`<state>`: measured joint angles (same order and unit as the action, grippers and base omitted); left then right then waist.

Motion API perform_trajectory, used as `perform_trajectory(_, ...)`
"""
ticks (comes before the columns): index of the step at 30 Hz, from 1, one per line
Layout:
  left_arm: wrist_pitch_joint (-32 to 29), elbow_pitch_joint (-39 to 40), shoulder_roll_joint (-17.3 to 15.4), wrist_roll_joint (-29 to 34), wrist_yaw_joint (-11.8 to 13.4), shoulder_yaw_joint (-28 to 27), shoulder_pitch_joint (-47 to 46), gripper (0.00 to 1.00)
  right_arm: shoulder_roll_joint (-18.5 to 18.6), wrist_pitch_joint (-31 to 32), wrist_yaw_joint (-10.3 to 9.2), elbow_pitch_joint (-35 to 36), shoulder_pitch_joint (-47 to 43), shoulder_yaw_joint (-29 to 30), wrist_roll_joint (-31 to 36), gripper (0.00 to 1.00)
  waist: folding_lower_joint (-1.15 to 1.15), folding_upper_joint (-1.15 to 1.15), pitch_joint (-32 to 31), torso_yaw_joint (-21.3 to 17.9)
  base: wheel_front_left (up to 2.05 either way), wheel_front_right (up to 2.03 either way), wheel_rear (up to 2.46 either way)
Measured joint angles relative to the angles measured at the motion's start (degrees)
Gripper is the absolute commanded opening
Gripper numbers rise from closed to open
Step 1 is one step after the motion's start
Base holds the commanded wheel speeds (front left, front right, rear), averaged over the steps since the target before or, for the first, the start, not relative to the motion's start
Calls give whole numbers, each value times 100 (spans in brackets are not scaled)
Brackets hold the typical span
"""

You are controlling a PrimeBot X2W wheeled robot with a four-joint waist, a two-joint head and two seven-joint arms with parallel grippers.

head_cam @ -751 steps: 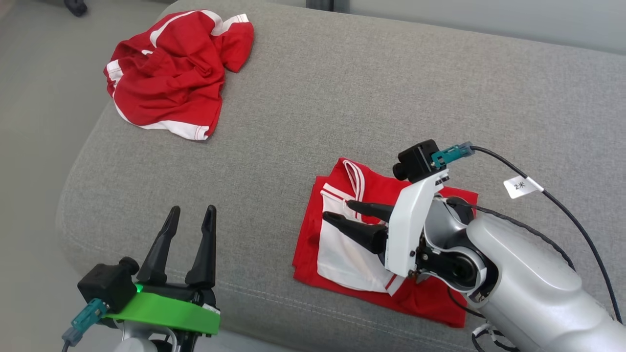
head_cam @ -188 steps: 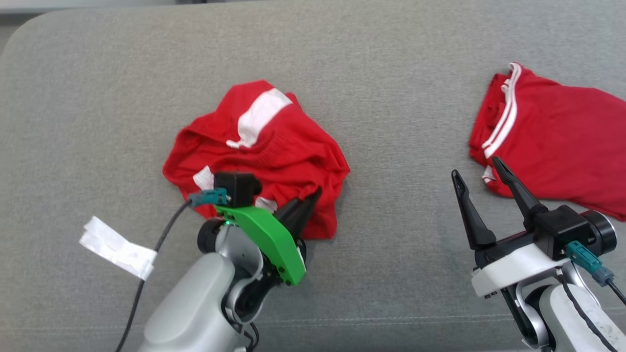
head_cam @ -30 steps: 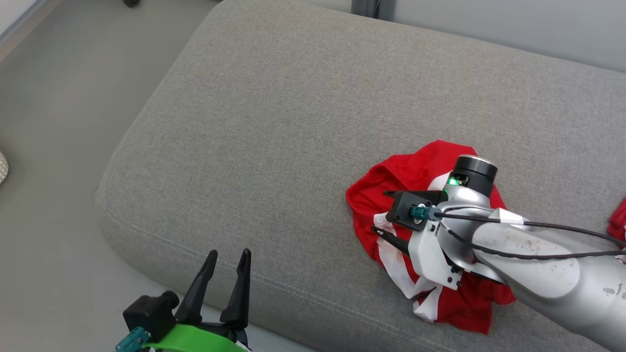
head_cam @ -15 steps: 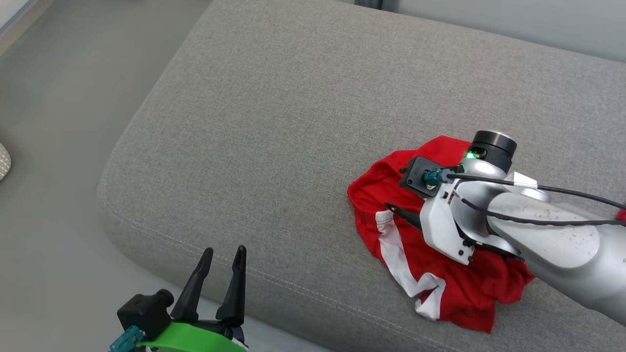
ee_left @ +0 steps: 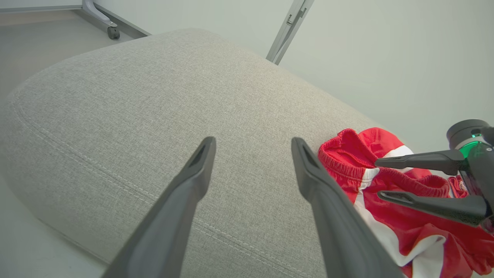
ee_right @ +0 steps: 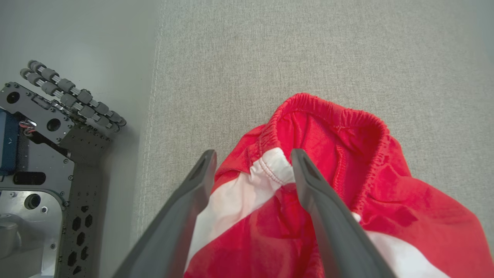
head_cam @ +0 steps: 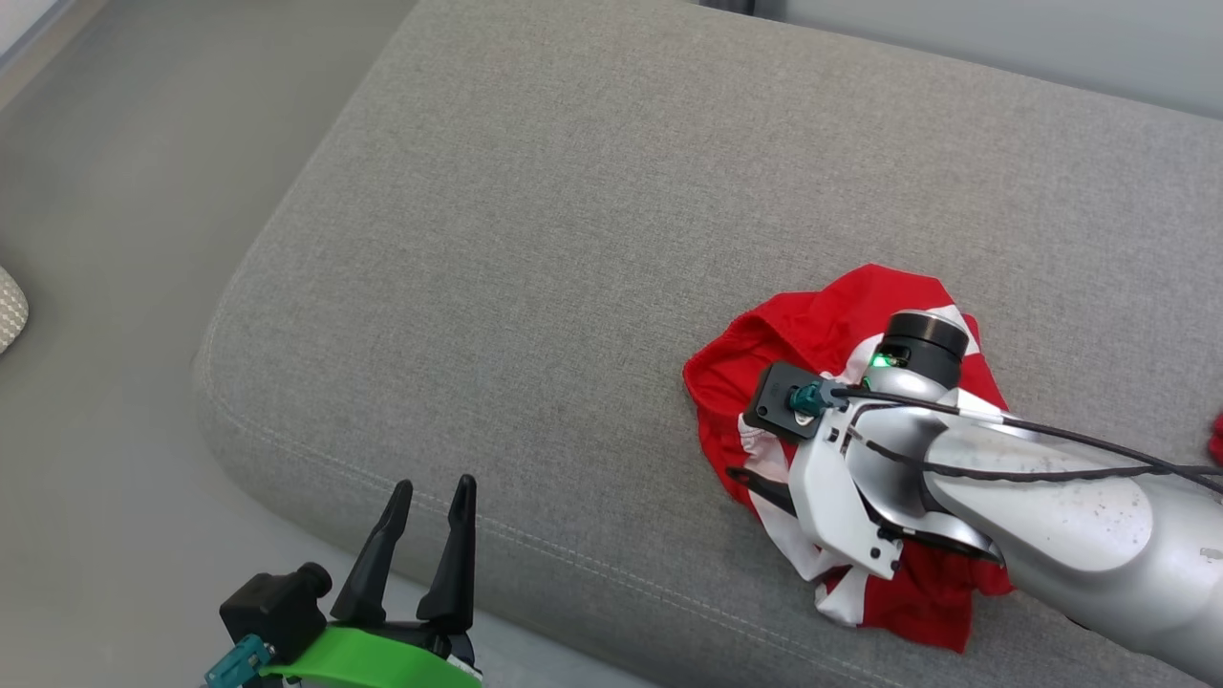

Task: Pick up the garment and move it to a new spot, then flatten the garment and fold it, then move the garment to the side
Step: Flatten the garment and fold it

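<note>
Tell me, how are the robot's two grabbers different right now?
The left gripper sits on a green base; the right gripper sits on a white one. The left gripper hangs by the edge of the cushion with nothing between its fingers; the right gripper is down at the red shorts, its fingers either side of a white stripe. Both are open, with long dark fingers.

Garment (head_cam: 822, 320) no longer heaped at far left corner of cushion (head_cam: 573, 239) as 25 s back; now crumpled near front edge. Left gripper (head_cam: 435, 483), on garment 6 s ago, now off it, fingers spread wide, past cushion's front edge. Right gripper (ee_right: 251, 153) lowered toward garment since half second ago, fingers apart over garment. White stripe (head_cam: 822, 588) lies as it did then, now partly under wrist.
</note>
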<state>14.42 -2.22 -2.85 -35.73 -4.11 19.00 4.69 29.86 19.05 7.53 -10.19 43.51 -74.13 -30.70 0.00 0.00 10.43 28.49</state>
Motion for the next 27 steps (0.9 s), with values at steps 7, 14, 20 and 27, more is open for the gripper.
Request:
perform_trajectory(7, 0, 33, 1, -41, 0, 63, -5, 100, 158, 252, -1, 172, -58, 3, -13, 100, 0, 0, 45, 1, 0, 0, 0)
perform_trajectory(14, 0, 30, 2, -175, 0, 99, -14, 100, 319, 423, -1, 253, -57, 3, -75, 100, 0, 0, 91, 1, 0, 0, 0)
perform_trajectory(20, 0, 63, 2, -196, 0, 133, -81, 100, 389, 522, 0, 345, -51, 3, -114, 100, 0, 0, 185, 3, 0, 0, 0)
perform_trajectory(27, 0, 103, 7, -247, 0, 155, -157, 100, 465, 621, 0, 415, 28, 3, -125, 100, 0, 0, 316, 23, 0, 0, 0)
